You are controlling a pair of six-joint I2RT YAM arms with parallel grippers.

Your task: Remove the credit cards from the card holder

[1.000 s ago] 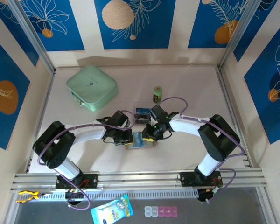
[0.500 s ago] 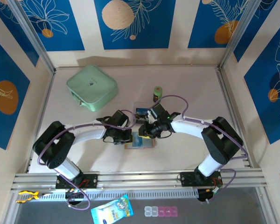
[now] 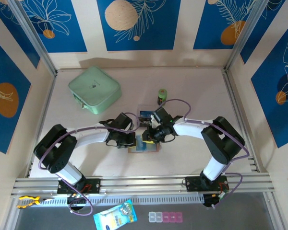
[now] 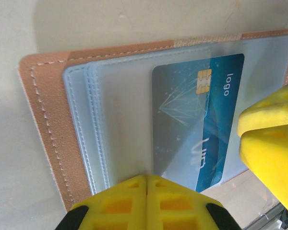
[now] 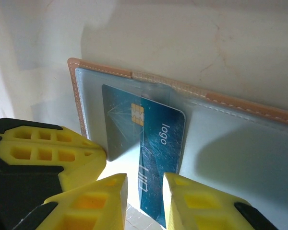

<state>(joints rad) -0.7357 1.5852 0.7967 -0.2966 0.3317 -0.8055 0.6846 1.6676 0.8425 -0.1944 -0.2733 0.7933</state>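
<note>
Right wrist view | right hand [image 5: 145, 186], fingers narrowly parted, is straddling the free end of the blue credit card [image 5: 156, 143] | card is sitting partway out of a sleeve [image 5: 240, 143] of the open card holder [image 5: 230, 102] on the surface [image 5: 206, 38] | left hand [image 4: 147, 184], fingers together, is pinning the sleeve edge | judgement: extraction is already under way, this card not yet out.

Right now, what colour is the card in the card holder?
The credit card is blue with a gold chip and white lettering; clearest in right wrist view.

A lab test cell: aluminium rails [image 3: 144, 184] and blue-printed panels [image 3: 138, 24] box the table [image 3: 197, 86].
</note>
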